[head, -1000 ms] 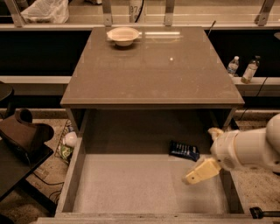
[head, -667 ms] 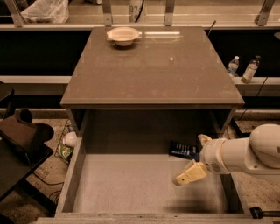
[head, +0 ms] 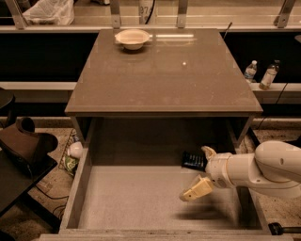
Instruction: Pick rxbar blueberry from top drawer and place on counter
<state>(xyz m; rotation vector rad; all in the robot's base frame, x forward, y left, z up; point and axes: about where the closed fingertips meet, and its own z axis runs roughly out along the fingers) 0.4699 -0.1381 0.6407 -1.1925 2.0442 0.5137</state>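
The rxbar blueberry [head: 192, 160], a dark wrapper with pale lettering, lies on the floor of the top drawer [head: 136, 197] near its back right. The drawer is pulled out under the counter [head: 160, 75]. My gripper [head: 200, 170] reaches in from the right on a white arm and stands open. One finger [head: 207, 152] touches or overlaps the bar's right end; the other finger [head: 195, 188] hangs in front of the bar over the drawer floor. The bar's right end is hidden behind the gripper.
A pale bowl [head: 133, 38] sits at the counter's far edge. Two bottles [head: 259, 74] stand on a ledge to the right. A white bag [head: 49, 12] lies on the far ledge. Dark furniture [head: 23, 150] stands left of the drawer.
My arm has moved left and further into the drawer, bringing the open gripper up to the bar's right end. The bar has not moved.
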